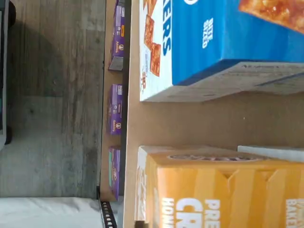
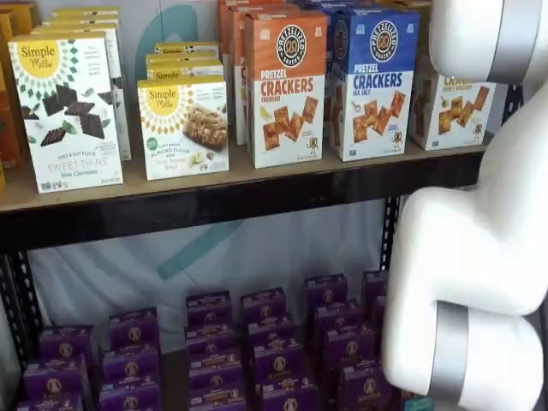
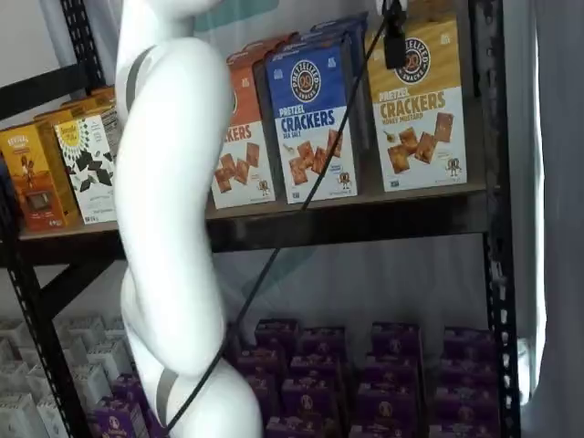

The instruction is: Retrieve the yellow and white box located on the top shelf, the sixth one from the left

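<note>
We see the upright yellow and white cardboard cracker box (image 3: 417,109) at the right end of the tan wooden top shelf (image 3: 365,203), directly behind our black-fingered gripper (image 3: 394,41), whose finger gap we cannot tell.

A shop-like setup: metal shelving (image 2: 214,201) stocked with rows of boxed crackers (image 2: 285,86).

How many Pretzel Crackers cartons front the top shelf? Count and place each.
3: the orange carton leftmost, the blue carton in the middle, the yellow and white box rightmost on the top shelf. Others behind them are mostly hidden.
</note>
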Robot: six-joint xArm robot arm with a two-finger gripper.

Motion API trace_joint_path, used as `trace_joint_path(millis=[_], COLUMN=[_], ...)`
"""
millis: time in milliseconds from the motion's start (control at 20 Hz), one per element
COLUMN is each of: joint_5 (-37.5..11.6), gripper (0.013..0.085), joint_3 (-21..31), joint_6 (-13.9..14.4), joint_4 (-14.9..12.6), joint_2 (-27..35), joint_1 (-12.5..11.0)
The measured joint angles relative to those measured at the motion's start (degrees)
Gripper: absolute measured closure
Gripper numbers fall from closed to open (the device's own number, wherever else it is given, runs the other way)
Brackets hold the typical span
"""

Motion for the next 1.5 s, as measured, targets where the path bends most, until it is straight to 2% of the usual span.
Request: trace_joint_path(millis=[50, 450, 500, 700, 1050, 1300, 1500], joint_5=[-0.2, -0.8, -0.9, -1.6, 0.7, 5.7, 7.2], gripper=[0.0330, 0.0330, 0.0370, 0.0370, 0.0370, 0.0370, 0.0370], joint_3=[0.2, 1.1, 1.2, 1.8, 0.4, -1.1, 1.1], joint_6=[-0.1, -0.4, -0.5, -0.7, -0.9, -1.4, -2.5], joint_4=[0.0, 0.1, 0.2, 0.7, 0.7, 3.3, 3.7], joint_2=[-0.2, -0.8, -0.8, -1.3, -1.4, -2.3, -5.6], joint_1=[0.0, -0.3, -0.4, -0.7, -1.3, -3.7, -5.3])
